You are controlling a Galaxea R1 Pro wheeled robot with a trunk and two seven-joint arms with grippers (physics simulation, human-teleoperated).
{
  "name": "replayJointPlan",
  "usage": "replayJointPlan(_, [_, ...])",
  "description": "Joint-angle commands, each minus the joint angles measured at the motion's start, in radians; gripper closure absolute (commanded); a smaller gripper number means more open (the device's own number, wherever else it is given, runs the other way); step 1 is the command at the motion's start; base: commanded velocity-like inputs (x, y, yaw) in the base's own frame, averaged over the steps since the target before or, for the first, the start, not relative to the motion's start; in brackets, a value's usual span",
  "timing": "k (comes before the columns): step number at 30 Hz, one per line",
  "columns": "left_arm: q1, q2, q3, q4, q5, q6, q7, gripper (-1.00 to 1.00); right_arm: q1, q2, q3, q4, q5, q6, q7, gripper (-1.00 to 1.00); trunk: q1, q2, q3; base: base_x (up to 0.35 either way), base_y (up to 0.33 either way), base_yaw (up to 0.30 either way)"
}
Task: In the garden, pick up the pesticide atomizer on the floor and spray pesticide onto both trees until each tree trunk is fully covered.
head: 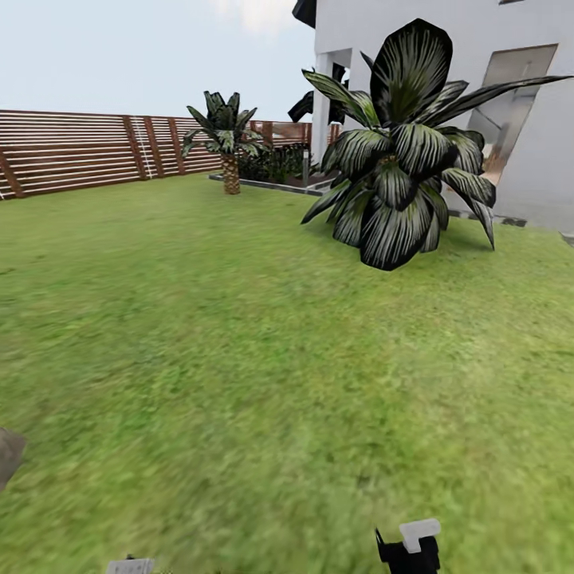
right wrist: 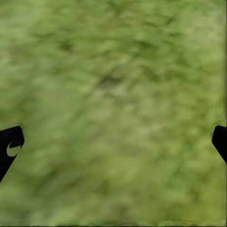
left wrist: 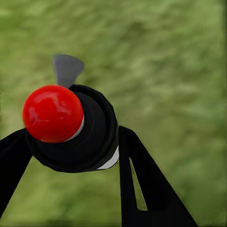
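In the left wrist view the pesticide atomizer (left wrist: 92, 135), a small black bottle with a round red cap and a white patch, sits between the two black fingers (left wrist: 142, 179) of my left gripper (left wrist: 71, 142), which is shut on it over blurred grass. A grey tip of that gripper (head: 130, 566) shows at the bottom edge of the head view. My right gripper (right wrist: 113, 142) is open, its fingertips far apart over bare grass, and it also shows low in the head view (head: 410, 546). The trees are in view.
Green lawn (head: 239, 335) stretches ahead to a brown slatted fence (head: 80, 151). A big dark-leaved plant (head: 406, 151) stands at the right before a white house (head: 526, 119). A short palm (head: 229, 143) grows by the fence. A grey slab edge (head: 8, 454) lies far left.
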Motion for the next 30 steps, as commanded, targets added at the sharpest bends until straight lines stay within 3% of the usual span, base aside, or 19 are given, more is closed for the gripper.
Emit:
replayJointPlan(1, [0.0, 0.0, 0.009, 0.0, -0.01, -0.003, -0.003, 1.0, -0.001, 0.0, 0.006, 0.001, 0.007, -0.002, -0.009, -1.0, -0.001, 0.0, -0.001, -0.176, 0.151, -0.3])
replayJointPlan(30, [0.0, 0.0, 0.01, 0.0, -0.009, -0.003, -0.002, 1.0, 0.005, 0.0, 0.006, 0.0, 0.007, -0.002, -0.009, -1.0, -0.001, 0.0, -0.001, -0.008, 0.007, -0.3])
